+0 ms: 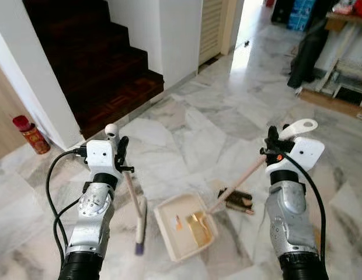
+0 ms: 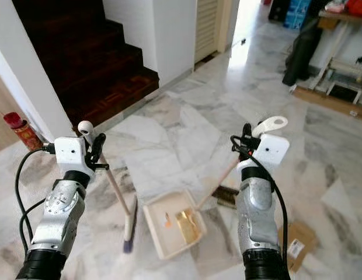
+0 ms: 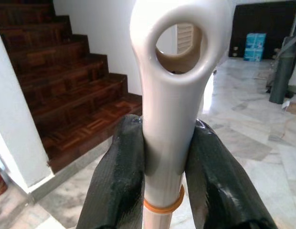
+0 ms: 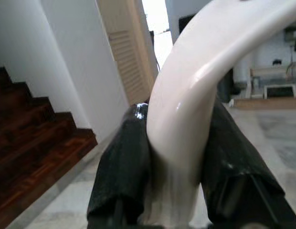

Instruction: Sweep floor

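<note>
Left gripper [image 1: 119,153] clamped on broom handle [image 3: 174,95], right gripper [image 1: 273,147] clamped on dustpan handle [image 4: 195,105]; dustpan [image 1: 184,224] below between them already holds debris, brush [image 1: 236,200] alongside, sweeping looks partway done.

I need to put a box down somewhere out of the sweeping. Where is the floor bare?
Bare marble lies between the staircase and the dustpan, and on toward the louvred door. It is crowded between the grippers: broom, dustpan, brush.
</note>
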Controlling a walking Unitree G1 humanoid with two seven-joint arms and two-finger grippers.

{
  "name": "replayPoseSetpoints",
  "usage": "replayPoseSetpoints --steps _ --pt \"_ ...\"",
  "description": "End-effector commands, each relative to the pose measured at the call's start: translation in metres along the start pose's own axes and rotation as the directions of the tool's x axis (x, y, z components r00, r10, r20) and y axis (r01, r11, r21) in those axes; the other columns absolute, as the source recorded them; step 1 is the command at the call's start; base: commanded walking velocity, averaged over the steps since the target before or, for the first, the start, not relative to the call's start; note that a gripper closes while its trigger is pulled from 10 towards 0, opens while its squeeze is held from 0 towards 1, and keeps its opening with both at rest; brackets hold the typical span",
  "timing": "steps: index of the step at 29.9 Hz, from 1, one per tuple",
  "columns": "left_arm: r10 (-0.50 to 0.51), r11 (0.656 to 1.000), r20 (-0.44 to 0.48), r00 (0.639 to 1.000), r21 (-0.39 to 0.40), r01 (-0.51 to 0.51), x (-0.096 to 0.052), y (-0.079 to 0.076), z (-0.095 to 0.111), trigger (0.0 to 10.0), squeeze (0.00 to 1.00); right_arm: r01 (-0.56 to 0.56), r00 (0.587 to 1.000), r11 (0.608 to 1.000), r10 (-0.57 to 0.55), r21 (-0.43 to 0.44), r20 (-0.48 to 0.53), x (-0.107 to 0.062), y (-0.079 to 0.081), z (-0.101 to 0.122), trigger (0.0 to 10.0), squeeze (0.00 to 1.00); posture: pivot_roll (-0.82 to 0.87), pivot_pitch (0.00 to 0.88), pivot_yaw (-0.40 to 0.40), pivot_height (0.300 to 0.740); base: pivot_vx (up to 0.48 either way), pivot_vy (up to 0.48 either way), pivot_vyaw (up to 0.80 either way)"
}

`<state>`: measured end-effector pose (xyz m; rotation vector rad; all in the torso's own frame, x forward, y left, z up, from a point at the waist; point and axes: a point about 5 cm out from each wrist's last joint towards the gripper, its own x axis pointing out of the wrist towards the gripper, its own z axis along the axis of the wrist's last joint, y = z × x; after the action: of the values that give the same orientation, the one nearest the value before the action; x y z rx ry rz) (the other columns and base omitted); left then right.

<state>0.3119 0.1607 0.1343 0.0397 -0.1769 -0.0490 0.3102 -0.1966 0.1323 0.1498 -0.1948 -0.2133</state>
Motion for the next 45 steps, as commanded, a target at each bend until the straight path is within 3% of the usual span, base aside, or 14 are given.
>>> replayPoseSetpoints --steps 1,9,31,37,45 --pt "0.005 1.000 0.045 0.999 0.001 -0.005 0.0025 0.0046 0.0110 10.0 0.00 -0.028 0.998 1.000 0.028 0.005 0.060 0.0050 0.0092 0.0141 10.0 0.00 0.01 0.000 0.011 0.740 0.000 0.266 0.00" --pt "0.002 1.000 0.043 0.999 0.000 -0.002 0.0022 0.0045 0.0108 10.0 0.00 -0.035 0.997 0.999 0.035 -0.005 0.066 0.0044 0.0103 0.0145 10.0 0.00 0.01 0.000 0.013 0.740 0.000 0.266 0.37" --pt "-0.009 1.000 0.039 0.999 -0.005 0.009 0.0018 0.0031 0.0103 10.0 0.00 -0.039 0.997 0.999 0.039 -0.003 0.059 0.0036 0.0112 0.0133 10.0 0.00 0.01 0.000 0.016 0.740 0.000 0.267 0.00" --pt "-0.019 1.000 0.034 0.999 -0.004 0.019 0.0007 0.0009 0.0088 10.0 0.00 -0.036 0.998 0.999 0.036 0.002 0.059 0.0023 0.0106 0.0128 10.0 0.00 0.00 0.000 0.021 0.740 0.000 0.267 0.76" --pt "-0.022 1.000 0.032 0.999 -0.006 0.022 -0.0004 0.0012 0.0083 10.0 0.00 -0.036 0.998 0.999 0.035 0.007 0.058 0.0010 0.0106 0.0124 10.0 0.00 0.00 0.000 0.023 0.740 0.000 0.267 0.00"
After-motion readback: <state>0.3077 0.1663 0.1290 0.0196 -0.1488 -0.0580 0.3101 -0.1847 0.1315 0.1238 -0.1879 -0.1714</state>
